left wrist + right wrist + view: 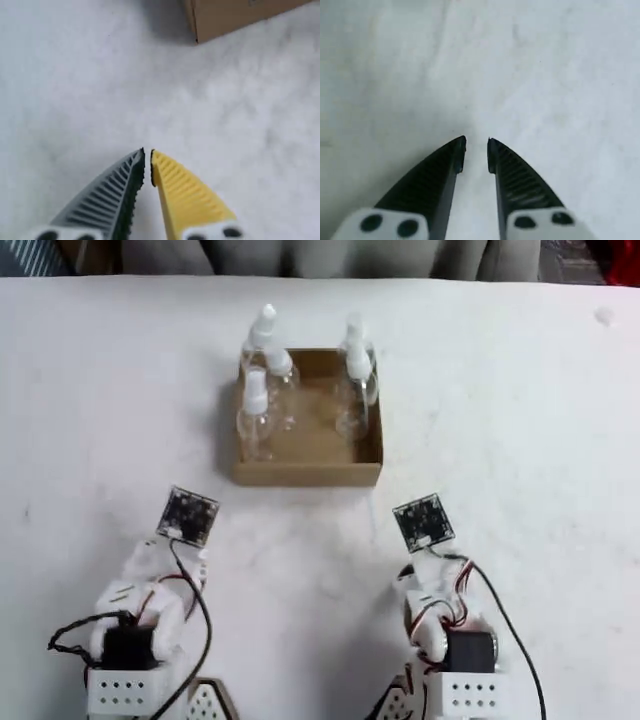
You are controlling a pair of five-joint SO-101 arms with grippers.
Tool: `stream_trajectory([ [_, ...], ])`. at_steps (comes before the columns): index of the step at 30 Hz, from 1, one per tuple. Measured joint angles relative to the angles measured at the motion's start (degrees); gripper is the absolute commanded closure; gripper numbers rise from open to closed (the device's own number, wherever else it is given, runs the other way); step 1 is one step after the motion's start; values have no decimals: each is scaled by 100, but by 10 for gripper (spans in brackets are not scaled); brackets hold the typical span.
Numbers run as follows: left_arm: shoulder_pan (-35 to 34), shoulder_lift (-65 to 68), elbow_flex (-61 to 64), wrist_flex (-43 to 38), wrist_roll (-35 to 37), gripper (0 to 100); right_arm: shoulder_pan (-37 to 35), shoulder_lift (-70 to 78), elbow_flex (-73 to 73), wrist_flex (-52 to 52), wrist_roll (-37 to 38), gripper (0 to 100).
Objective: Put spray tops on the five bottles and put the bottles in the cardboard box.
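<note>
The cardboard box (308, 475) stands at the middle of the white table, and its corner (235, 15) shows in the left wrist view. Several clear bottles with white spray tops stand upright inside it, such as one at the front left (254, 425) and one at the right (356, 390). A bottle (264, 332) at the back left corner rises above the rim. Both arms sit drawn back near the table's front edge, well short of the box. My left gripper (148, 152) is shut and holds nothing. My right gripper (476, 142) has its tips a narrow gap apart over bare table.
White tabletop (520, 420) spreads on all sides of the box. The left arm's base (125, 660) and the right arm's base (450, 660) stand at the front edge, with black cables looping beside them.
</note>
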State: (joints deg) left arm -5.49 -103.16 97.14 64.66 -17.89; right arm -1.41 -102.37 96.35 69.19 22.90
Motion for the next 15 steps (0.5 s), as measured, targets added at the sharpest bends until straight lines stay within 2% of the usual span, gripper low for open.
stream_trajectory([
  [8,0,0,0,53,-9,977,0,0,0,255,0,964],
  [15,0,0,0,809,-9,977,0,0,0,255,0,964],
])
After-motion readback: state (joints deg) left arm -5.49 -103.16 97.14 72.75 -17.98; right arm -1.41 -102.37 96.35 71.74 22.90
